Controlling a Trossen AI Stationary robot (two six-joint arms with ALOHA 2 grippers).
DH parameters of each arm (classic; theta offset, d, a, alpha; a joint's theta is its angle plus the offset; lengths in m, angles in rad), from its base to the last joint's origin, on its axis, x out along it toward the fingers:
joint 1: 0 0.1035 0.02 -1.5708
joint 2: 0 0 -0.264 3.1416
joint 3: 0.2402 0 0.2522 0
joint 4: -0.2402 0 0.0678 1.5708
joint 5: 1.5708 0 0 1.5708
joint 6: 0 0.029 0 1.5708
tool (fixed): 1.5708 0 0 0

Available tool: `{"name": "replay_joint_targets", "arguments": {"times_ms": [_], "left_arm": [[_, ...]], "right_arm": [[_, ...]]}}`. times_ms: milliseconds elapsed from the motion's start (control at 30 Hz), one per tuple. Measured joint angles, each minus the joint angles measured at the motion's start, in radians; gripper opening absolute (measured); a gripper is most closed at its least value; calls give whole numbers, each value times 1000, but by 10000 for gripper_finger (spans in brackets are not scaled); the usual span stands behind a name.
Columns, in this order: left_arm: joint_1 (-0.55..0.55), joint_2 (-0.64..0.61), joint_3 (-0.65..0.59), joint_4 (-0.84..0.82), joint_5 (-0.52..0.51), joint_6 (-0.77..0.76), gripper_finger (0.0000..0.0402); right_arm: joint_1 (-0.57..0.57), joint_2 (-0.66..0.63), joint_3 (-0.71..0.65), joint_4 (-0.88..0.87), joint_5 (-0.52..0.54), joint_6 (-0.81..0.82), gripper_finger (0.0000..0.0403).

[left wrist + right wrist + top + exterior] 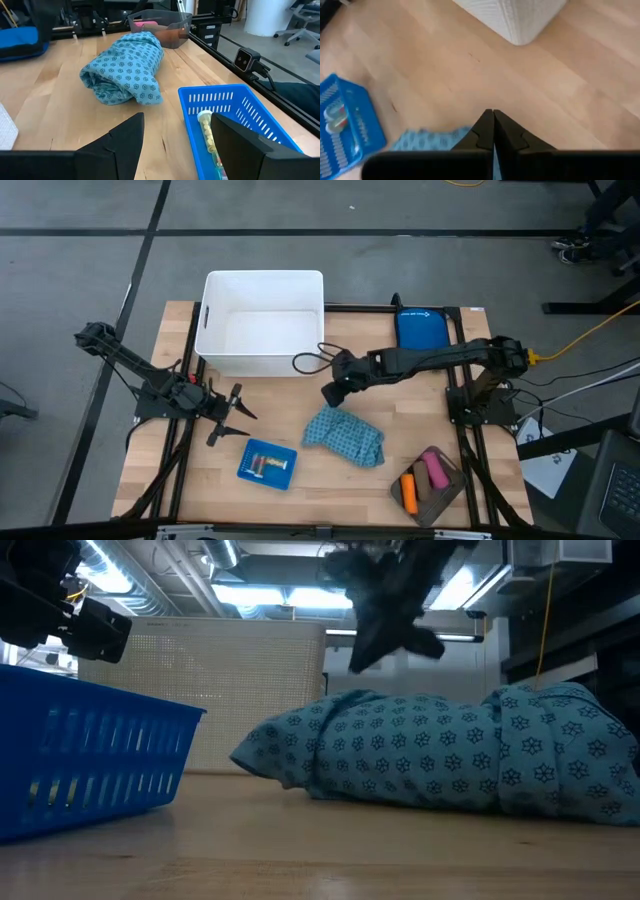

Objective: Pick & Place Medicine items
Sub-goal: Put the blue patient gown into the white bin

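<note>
Small medicine items (266,464) lie in the blue basket (267,463) near the table's front left; a pink block (435,471) and orange tube (409,492) sit in a tray (431,485) front right. The right gripper (331,393), fingers pressed together, hovers above the patterned cloth (344,436). The left gripper (240,422) waits wide apart beside the basket.

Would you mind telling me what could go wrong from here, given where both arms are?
The right gripper, shut, hangs just above the cloth; descending, it may snag or drag it. The left gripper, open, is beside the blue basket, which could slide if nudged. The tray with the pink block and orange tube sits near the table's corner.
</note>
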Motion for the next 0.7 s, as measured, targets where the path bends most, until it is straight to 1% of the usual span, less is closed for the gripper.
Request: {"name": "replay_joint_targets", "arguments": {"times_ms": [100,200,333,500,700], "left_arm": [[0,0,0,-17,0,-6,226],[0,0,0,-35,1,-19,226],[0,0,0,-37,1,-31,226],[0,0,0,-37,1,-31,226],[0,0,0,-36,1,-34,226]], "right_arm": [[26,-10,73,-148,3,62,12],[72,-9,138,-331,-9,158,6],[162,-9,172,-463,-41,307,3],[279,-8,181,-493,-117,469,2],[393,8,179,-487,-145,637,1]]}}
